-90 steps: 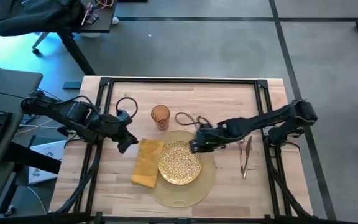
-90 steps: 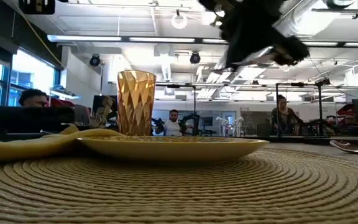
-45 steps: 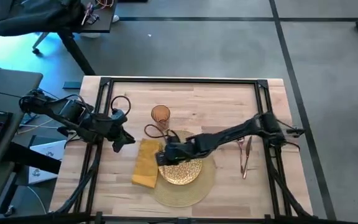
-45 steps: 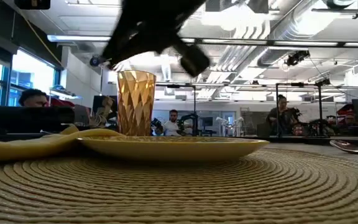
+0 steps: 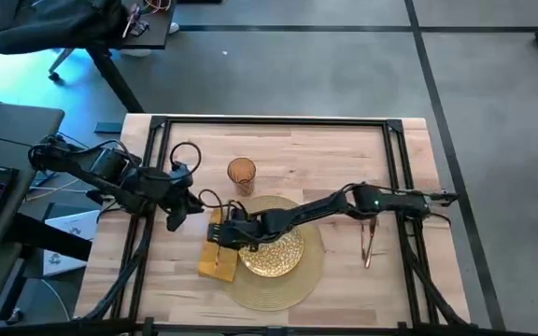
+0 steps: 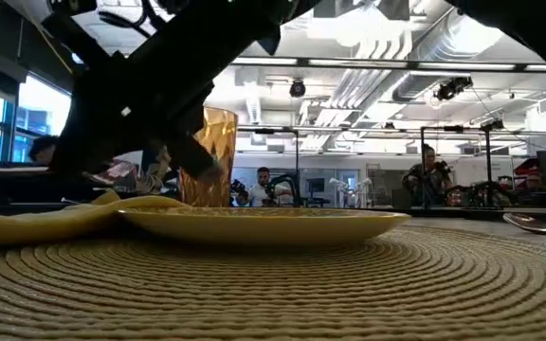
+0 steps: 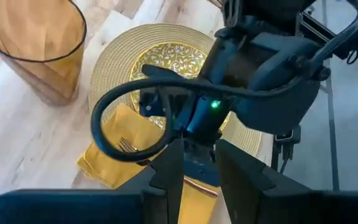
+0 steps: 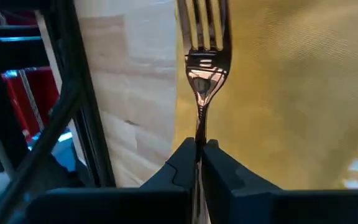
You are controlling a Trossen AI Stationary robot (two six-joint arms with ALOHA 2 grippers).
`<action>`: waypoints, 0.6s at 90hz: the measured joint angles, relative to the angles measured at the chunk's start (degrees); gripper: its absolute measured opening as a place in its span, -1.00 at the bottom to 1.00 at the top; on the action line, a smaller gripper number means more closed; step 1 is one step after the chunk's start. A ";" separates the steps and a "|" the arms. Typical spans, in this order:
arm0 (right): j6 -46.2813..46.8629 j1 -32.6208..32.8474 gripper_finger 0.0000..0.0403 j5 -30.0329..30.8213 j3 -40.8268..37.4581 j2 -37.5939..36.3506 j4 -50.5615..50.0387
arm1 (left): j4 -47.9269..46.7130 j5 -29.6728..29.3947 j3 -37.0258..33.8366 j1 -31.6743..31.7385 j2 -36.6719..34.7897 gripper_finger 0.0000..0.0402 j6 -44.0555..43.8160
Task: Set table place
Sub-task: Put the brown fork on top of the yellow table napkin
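The right claw point(image 8: 196, 163), clenched on a fork point(image 8: 202, 59), hovers over the napkin point(image 5: 219, 245) beside the placemat point(image 5: 269, 285) at the tabletop's point(image 5: 325, 154) front; released crooked, the fork could slide off.

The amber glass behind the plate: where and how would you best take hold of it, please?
Probably its faceted wall, about mid-height, with the tool level. The amber glass stands upright on the table, clear of the plate; come from the left arm's side, since the right tool holds a fork over the napkin.
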 joint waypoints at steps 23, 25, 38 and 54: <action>3.53 -0.04 -1.00 1.65 0.00 0.19 -3.93 | 0.00 0.10 0.02 -0.02 0.00 -0.61 2.91; 3.54 -0.03 -1.00 1.41 0.00 0.19 -3.93 | 0.00 0.09 0.02 0.00 0.00 -0.61 3.12; 4.95 -0.03 -1.00 0.44 -0.04 0.19 -4.47 | 0.00 0.08 0.02 -0.02 0.00 -0.61 4.56; 2.57 -0.03 -0.88 0.33 -0.44 0.20 -3.82 | 0.00 0.08 0.02 0.00 0.00 -0.61 4.71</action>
